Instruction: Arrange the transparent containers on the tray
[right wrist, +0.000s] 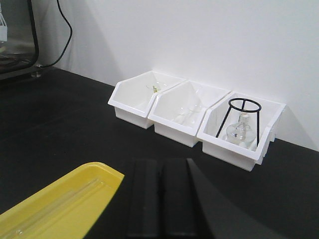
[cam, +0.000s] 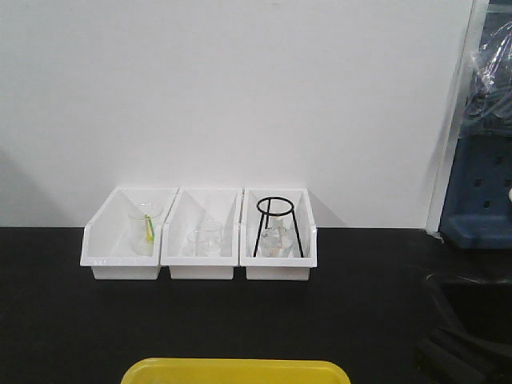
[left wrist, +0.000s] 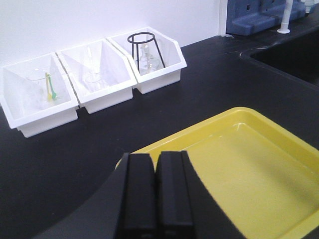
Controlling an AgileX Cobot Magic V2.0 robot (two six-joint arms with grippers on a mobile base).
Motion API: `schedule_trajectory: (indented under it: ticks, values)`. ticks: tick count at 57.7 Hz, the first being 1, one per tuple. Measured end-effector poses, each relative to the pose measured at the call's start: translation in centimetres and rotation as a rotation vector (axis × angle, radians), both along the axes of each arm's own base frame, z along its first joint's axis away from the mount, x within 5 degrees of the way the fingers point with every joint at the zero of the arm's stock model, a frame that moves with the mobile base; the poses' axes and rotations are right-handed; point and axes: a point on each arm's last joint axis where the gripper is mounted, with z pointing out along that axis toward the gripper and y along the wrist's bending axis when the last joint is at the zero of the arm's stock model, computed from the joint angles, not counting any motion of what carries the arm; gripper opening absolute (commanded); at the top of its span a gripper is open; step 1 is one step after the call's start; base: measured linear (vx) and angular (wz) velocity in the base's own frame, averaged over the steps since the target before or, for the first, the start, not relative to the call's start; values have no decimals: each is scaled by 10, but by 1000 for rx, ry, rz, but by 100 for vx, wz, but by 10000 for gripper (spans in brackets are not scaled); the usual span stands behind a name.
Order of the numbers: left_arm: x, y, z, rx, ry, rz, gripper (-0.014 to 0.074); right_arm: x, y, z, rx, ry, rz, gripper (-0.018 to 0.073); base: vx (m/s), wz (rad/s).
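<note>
The yellow tray [cam: 234,371] lies at the table's front edge with a clear glass rod on it; it also shows as tray [left wrist: 249,164] and tray [right wrist: 55,204]. A clear beaker [cam: 145,230] holding a green-yellow stick stands in the left white bin. Two small beakers [cam: 205,238] stand in the middle bin. A clear flask [cam: 274,240] sits under a black tripod stand in the right bin. My left gripper [left wrist: 155,158] is shut and empty over the tray's near-left corner. My right gripper [right wrist: 162,164] is shut and empty beside the tray's right corner. Both are far from the glassware.
Three white open-fronted bins [cam: 201,264] stand in a row against the white back wall. The black tripod stand [cam: 278,226] fills the right bin. A sink recess [left wrist: 294,55] and blue equipment [cam: 480,200] lie to the right.
</note>
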Motion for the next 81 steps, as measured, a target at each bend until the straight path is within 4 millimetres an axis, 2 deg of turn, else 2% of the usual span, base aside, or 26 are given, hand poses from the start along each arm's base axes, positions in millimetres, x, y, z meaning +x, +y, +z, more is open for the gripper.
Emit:
schedule_trajectory:
  ticks: [8, 17, 25, 31, 38, 44, 48, 61, 81]
  values:
    - [2, 4, 0, 59, -30, 25, -8, 0, 0, 0, 0, 0, 0, -11, 0, 0]
    - [4, 16, 0, 78, -34, 159, -8, 0, 0, 0, 0, 0, 0, -11, 0, 0]
    - [-9, 28, -13, 75, -58, 259, -8, 0, 0, 0, 0, 0, 0, -11, 0, 0]
    - [-23, 34, -42, 77, -73, 292, -8, 0, 0, 0, 1, 1, 0, -11, 0, 0]
    - [-34, 36, -92, 81, -73, 298, -8, 0, 0, 0, 1, 1, 0, -11, 0, 0]
    - [-30, 35, -133, 94, -61, 287, -7, 0, 0, 0, 1, 1, 0, -11, 0, 0]
    - [-28, 34, -147, 90, -68, 283, -7, 0, 0, 0, 1, 1, 0, -11, 0, 0]
    - [-26, 33, -140, 73, -165, 280, -7, 0, 0, 0, 1, 1, 0, -11, 0, 0]
    - [-26, 33, -140, 74, -168, 279, -7, 0, 0, 0, 1, 1, 0, -11, 0, 0]
